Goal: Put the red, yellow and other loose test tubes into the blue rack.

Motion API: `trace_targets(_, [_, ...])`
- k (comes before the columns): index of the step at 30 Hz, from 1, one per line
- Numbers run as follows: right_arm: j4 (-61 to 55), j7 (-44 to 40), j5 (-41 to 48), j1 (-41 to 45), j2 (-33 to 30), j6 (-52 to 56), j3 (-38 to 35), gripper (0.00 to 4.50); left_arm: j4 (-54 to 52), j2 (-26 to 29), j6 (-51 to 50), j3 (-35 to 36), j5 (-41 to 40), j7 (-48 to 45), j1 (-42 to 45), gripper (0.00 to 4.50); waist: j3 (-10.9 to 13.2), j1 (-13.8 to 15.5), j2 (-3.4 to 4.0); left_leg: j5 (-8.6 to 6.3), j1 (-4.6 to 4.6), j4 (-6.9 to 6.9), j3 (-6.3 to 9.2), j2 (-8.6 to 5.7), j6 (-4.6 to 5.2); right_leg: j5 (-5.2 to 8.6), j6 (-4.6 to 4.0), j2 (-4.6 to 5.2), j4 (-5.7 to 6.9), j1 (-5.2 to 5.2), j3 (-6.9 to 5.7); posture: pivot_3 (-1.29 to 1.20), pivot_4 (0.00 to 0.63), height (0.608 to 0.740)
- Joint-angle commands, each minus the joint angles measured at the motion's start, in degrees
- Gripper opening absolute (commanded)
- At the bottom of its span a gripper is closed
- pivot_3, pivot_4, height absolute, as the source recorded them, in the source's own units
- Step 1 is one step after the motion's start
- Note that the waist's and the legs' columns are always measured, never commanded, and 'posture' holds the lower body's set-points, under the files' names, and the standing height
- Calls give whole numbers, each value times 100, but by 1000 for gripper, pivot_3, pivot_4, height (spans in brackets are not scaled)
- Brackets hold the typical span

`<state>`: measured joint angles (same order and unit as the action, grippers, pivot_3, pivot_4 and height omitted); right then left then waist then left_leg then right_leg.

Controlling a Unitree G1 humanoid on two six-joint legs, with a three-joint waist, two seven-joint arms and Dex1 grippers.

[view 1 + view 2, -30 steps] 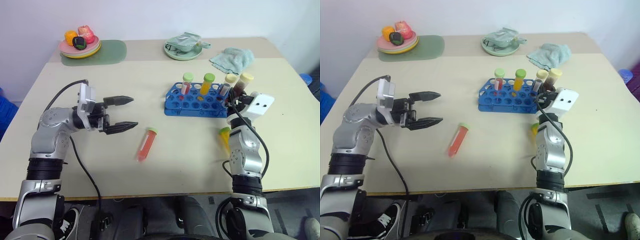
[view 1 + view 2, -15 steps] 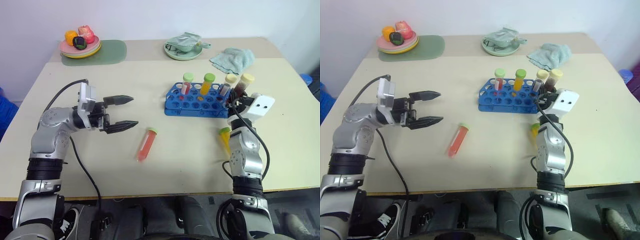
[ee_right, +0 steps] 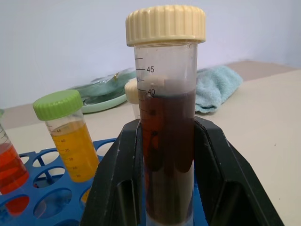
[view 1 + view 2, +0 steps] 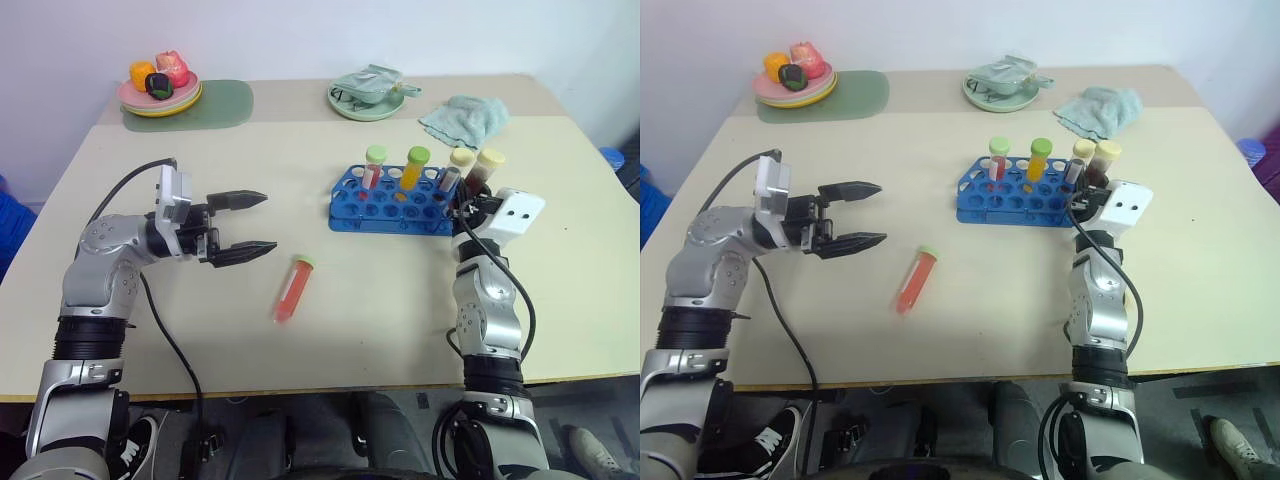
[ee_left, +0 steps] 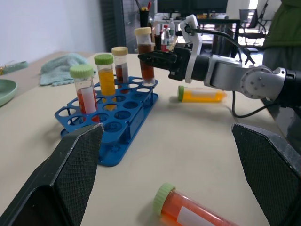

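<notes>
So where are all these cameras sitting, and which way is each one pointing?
Left eye and right eye views: on the head, looking forward and down over the table; both arms show, the left gripper open.
Left wrist view: on the left wrist, looking across at the blue rack and the right gripper; its own two fingers show.
Right wrist view: on the right wrist, facing the brown tube clamped between its fingers.
Shared: both wrist views show the rack and the yellow tube in it.
</notes>
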<state>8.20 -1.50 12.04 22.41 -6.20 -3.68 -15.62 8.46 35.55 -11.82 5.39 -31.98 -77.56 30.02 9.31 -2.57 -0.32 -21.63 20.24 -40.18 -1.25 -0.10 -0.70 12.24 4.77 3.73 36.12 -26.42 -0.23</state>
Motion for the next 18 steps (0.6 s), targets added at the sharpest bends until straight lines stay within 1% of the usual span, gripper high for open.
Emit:
trace_targets(1, [46, 32, -39, 120, -10, -243, 10, 1148, -138, 59, 56, 160, -106, -28, 53, 4500, 0, 0, 0, 0, 0, 0, 0, 0, 0, 0, 0, 0, 0, 0, 0, 0, 150, 740])
trace_targets(6, [175, 98, -133, 151, 15, -444, 53, 1148, -135, 69, 66, 172, -109, -46, 39, 4500, 0, 0, 0, 0, 1, 0, 0, 0, 0, 0, 0, 1, 0, 0, 0, 0, 150, 740])
trace_targets(10, [185, 64, -115, -11, 72, -476, 126, 1148, -105, 77, 73, 182, -113, -74, 47, 4500, 0, -1, 0, 0, 0, 0, 0, 0, 0, 0, 0, 0, 0, 0, 0, 0, 150, 740])
trace_targets(13, [95, 60, -144, -94, 64, -497, 151, 2254, -115, 77, 40, 184, -121, -66, 70, 4500, 0, -1, 0, 0, 0, 0, 0, 0, 0, 0, 0, 0, 0, 0, 0, 0, 150, 740])
trace_targets(17, [-35, 212, -348, -110, -27, -581, 160, 4176, -164, 73, -46, 187, -162, -41, 76, 4500, 0, 0, 0, 0, 0, 0, 0, 0, 0, 0, 0, 1, 0, 0, 0, 0, 150, 740])
trace_targets(18, [-89, 227, -346, -90, -57, -563, 138, 4176, -168, 71, -53, 182, -168, -41, 83, 4500, 0, 1, 0, 0, 1, 0, 0, 0, 0, 0, 0, 0, 0, 0, 0, 0, 150, 740])
